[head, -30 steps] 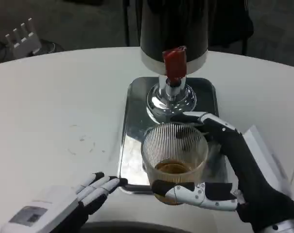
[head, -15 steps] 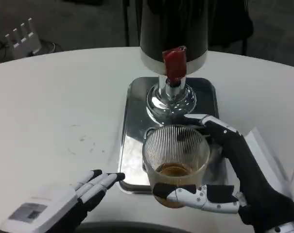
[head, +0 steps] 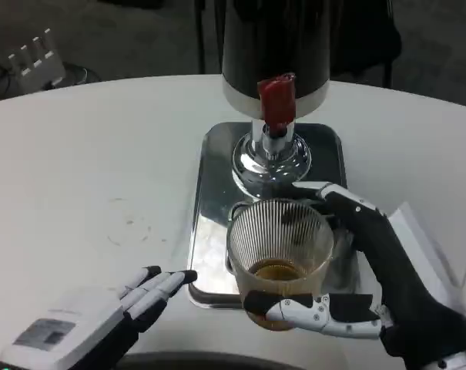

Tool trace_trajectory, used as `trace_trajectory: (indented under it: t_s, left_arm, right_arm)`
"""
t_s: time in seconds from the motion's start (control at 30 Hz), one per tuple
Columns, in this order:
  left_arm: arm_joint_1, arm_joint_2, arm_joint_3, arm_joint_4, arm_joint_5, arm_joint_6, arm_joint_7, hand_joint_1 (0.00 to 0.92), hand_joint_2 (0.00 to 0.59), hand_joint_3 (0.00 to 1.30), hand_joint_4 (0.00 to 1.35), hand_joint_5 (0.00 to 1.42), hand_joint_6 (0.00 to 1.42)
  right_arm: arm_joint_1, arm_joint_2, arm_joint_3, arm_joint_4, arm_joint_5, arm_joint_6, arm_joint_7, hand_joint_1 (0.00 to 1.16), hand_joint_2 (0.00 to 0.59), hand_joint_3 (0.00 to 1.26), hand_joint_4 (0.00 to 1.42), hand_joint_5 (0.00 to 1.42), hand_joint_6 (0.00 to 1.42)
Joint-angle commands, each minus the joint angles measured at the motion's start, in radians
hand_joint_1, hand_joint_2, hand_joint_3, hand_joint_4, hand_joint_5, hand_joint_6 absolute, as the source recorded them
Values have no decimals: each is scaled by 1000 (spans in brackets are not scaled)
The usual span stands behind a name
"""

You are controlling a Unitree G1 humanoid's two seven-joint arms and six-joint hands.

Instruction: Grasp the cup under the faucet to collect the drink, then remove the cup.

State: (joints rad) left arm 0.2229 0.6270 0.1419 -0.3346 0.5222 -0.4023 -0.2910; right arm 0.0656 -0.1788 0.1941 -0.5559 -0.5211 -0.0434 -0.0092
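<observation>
Two hands over a white desk [head: 86, 154]. Right hand [head: 371, 270] wraps a ribbed clear cup [head: 279, 247]: fingers [head: 325, 190] curl round the far side, thumb [head: 306, 311] pressed across the near side at the base. Grasp looks firm. Cup upright, a shallow pool of amber drink [head: 276, 270] in the bottom. It is held above the near end of a shiny steel tray [head: 209, 200], over the tray's front rim; its base is clear of the tray.

Dispenser [head: 275, 46] stands at the tray's far end: dark body, pale band, chrome foot [head: 273, 158]. Red tap handle [head: 276, 100] on its front, faucet just below it. Cup is near the foot but in front of the faucet, not directly beneath.

Left hand [head: 94, 320] low at the desk's near edge, left of the tray, palm down. Fingers [head: 159, 285] stretched out and loose, holding nothing, tips just beside the tray's front left corner.

White slab [head: 414, 227] to the right is the right hand's own back shell. Small white object with prongs [head: 34, 58] beyond the desk at far left.
</observation>
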Motion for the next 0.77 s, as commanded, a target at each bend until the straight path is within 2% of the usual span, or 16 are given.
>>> trace_trajectory:
  t_s: [0.03, 0.2, 0.77]
  left_arm:
    - [1, 4, 6, -6, 25, 6, 23, 0, 103, 45, 0, 0, 143]
    - [-5, 2, 4, -11, 45, 21, 31, 0, 103, 26, 0, 0, 97]
    - [-9, 7, 1, -6, 46, 53, 31, 0, 101, 20, 0, 0, 78]
  right_arm:
    - [-1, 2, -8, -28, 13, -44, -4, 940, 128, 902, 884, 1014, 1129]
    - [-1, 4, -10, -28, 9, -44, -3, 940, 128, 911, 891, 1021, 1145]
    - [1, 5, -14, -31, 7, -46, 3, 940, 128, 922, 901, 1026, 1147]
